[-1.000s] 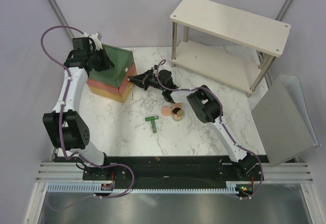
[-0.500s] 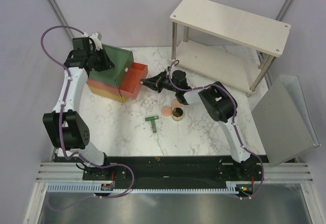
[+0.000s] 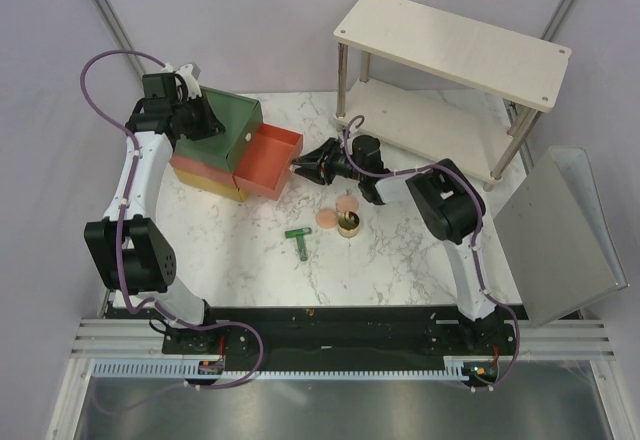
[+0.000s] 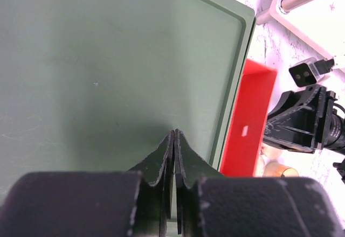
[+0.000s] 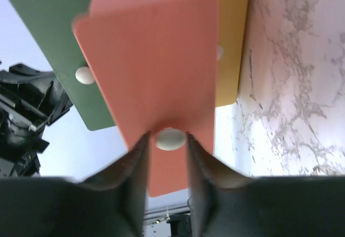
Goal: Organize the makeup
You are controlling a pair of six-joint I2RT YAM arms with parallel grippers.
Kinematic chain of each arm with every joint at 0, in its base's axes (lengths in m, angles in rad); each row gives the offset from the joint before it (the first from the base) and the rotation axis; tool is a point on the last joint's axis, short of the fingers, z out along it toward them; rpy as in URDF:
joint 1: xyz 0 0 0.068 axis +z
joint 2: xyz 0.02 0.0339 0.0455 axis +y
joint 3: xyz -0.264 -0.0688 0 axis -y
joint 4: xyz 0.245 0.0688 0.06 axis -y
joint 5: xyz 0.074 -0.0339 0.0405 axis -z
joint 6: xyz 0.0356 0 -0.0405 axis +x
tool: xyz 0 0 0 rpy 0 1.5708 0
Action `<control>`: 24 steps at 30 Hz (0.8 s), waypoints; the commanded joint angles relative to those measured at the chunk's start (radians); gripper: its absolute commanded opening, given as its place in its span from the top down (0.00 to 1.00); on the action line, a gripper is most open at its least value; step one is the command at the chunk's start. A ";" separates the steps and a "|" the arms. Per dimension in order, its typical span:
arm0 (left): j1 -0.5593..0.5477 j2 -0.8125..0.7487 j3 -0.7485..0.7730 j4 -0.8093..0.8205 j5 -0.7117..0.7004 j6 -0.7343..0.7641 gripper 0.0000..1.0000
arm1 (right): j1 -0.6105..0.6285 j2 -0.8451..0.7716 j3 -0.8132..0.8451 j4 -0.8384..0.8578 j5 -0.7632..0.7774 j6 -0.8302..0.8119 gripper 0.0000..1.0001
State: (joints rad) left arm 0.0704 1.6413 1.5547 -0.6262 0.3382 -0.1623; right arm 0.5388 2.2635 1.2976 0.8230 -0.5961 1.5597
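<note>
We are releasing the white knob (image 5: 171,138) of the orange drawer (image 3: 268,163) from our right gripper (image 3: 303,169), with the drawer standing open. Our left gripper (image 4: 174,140), fingers together and empty, is resting on the drawer box (image 3: 238,122). The gold pot (image 3: 349,225), pink discs (image 3: 328,219) and green T-tool (image 3: 298,241) are lying at the drawer's five o'clock. Next we likely fetch one.
</note>
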 commanded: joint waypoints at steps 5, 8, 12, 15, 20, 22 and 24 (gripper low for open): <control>-0.004 0.089 -0.077 -0.259 -0.103 0.069 0.90 | -0.020 -0.154 -0.011 -0.307 0.012 -0.295 0.36; -0.003 0.091 -0.077 -0.259 -0.107 0.070 0.90 | -0.023 -0.206 0.024 -0.540 0.022 -0.407 0.33; -0.003 0.091 -0.077 -0.259 -0.105 0.069 0.89 | -0.014 -0.278 0.135 -0.899 0.096 -0.738 0.33; -0.003 0.094 -0.079 -0.259 -0.103 0.066 0.89 | 0.021 -0.304 0.227 -1.163 0.175 -0.948 0.31; -0.004 0.100 -0.079 -0.259 -0.103 0.069 0.88 | 0.125 -0.315 0.259 -1.424 0.283 -1.124 0.24; -0.003 0.095 -0.081 -0.259 -0.102 0.069 0.87 | 0.159 -0.318 0.227 -1.449 0.300 -1.145 0.24; -0.003 0.094 -0.084 -0.259 -0.103 0.069 0.87 | 0.194 -0.318 0.209 -1.472 0.305 -1.156 0.24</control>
State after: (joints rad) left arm 0.0704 1.6421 1.5547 -0.6254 0.3374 -0.1562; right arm 0.6746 1.9640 1.5387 -0.4576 -0.3565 0.5396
